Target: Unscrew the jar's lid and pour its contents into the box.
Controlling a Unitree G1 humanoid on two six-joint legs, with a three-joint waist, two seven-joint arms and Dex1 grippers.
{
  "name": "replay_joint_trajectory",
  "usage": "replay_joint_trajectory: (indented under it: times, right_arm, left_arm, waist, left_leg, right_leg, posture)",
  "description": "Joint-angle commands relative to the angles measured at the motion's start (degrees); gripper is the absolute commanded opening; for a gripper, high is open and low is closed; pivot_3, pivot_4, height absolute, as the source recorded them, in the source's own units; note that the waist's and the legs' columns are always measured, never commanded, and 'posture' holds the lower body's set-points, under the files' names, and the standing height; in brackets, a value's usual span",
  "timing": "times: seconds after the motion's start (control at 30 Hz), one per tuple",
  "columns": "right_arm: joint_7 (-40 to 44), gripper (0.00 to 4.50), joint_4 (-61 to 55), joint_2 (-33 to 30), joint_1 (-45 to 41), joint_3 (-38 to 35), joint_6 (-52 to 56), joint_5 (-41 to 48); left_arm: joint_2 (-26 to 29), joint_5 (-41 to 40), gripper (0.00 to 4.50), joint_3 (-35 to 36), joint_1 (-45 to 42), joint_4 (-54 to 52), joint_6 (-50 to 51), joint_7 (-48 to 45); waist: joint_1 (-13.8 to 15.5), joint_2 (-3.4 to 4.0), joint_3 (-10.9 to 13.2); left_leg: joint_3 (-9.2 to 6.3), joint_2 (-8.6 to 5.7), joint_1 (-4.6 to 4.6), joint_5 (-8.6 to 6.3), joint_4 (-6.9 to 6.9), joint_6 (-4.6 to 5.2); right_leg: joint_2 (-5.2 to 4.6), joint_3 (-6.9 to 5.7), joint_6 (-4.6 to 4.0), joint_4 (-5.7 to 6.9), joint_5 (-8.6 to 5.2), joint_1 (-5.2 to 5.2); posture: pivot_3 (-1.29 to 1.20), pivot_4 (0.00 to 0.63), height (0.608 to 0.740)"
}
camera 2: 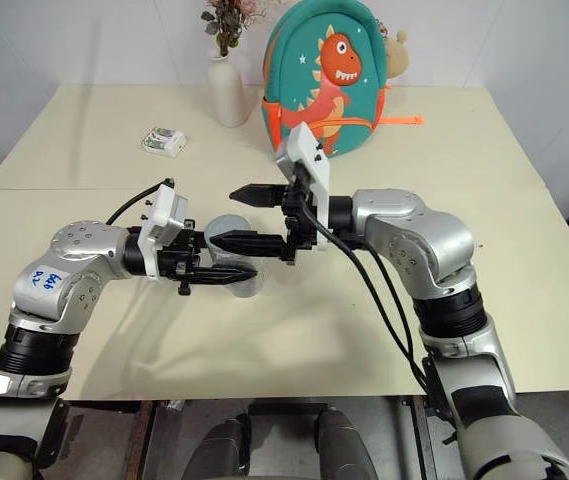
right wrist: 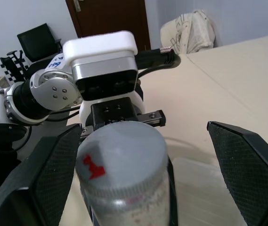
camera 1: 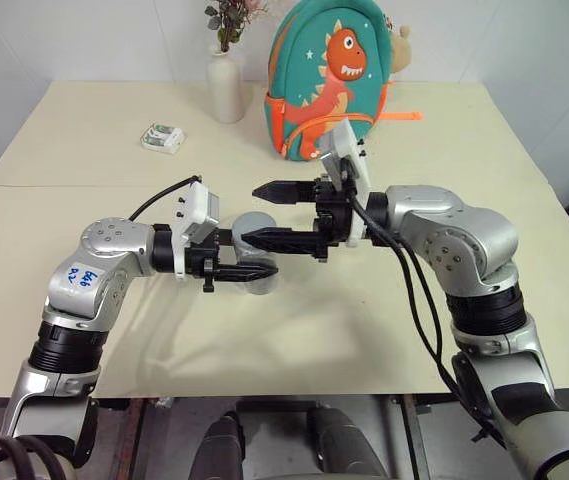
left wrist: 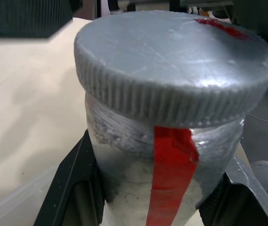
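The left end effector (camera 2: pixel 226 274) is clamping the jar (left wrist: pixel 164 188) by its body and holding it upright above the tabletop (camera 1: pixel 294 330), with the lid (right wrist: pixel 122 157) screwed on top. The right end effector (camera 1: pixel 264 212) is standing wide apart, its fingers (right wrist: pixel 247 165) flanking the lid without touching it. The box (right wrist: pixel 204 193) is lying on the tabletop just under the jar.

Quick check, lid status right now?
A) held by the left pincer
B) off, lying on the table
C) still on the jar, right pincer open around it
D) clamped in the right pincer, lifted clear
C: the lid sits on the jar, which the left pincer grips by the body, while the right pincer stands open on either side of it.
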Motion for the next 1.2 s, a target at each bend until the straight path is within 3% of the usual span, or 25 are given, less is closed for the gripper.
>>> replay_joint_trajectory:
  times: [0.03,0.33,0.6,0.97,1.2]
  right_arm:
    - [-1.21,4.48,-1.8,0.8,-1.41,0.75,-0.93,-1.33]
    - [-1.64,4.48,0.21,0.78,-1.74,0.73,-2.16,-3.74]
    - [-0.29,4.48,2.32,-3.21,-1.12,-1.46,-3.26,-4.61]
    - [6.15,4.48,2.85,-10.55,2.06,-7.53,-4.48,-0.32]
    - [7.95,4.48,1.14,-9.77,2.23,-8.71,-3.39,2.53]
  left_arm:
    - [-0.05,-0.43,1.99,0.59,-0.54,-1.31,-0.58,0.11]
    - [0.06,-0.64,1.99,0.59,-0.56,-1.38,-0.46,0.25]
    - [0.32,-0.77,1.99,0.63,-0.65,-1.23,-0.39,0.17]
    - [0.64,-0.62,1.99,0.93,-0.84,-0.5,-0.67,-0.01]
    - [0.68,-0.27,1.99,1.09,-1.22,0.07,-0.98,-0.12]
  waist:
    - [0.03,0.0,0.0]
    - [0.02,0.0,0.0]
    - [0.08,0.0,0.0]
    - [0.63,0.0,0.0]
    - [0.0,0.01,0.01]
  left_leg:
    - [0.0,0.0,0.0,0.0,0.0,0.0]
    - [0.0,-0.01,-0.01,0.0,0.0,0.0]
    - [0.0,-0.01,-0.01,0.0,0.0,0.0]
    - [0.02,-0.03,-0.03,0.0,-0.01,0.01]
    - [0.03,0.0,-0.02,-0.01,-0.07,0.01]
  right_leg:
    - [0.0,0.0,0.0,0.0,0.0,0.0]
    - [0.0,0.0,0.0,0.01,0.0,-0.02]
    - [0.0,0.0,0.0,0.01,0.0,-0.02]
    - [-0.02,-0.01,0.0,-0.14,0.0,0.03]
    - [0.01,0.01,0.0,-0.13,0.0,0.01]
  posture:
    - [0.0,0.15,0.74]
    - [0.0,0.15,0.74]
    - [0.0,0.15,0.74]
    - [0.0,0.15,0.74]
    - [0.0,0.15,0.74]
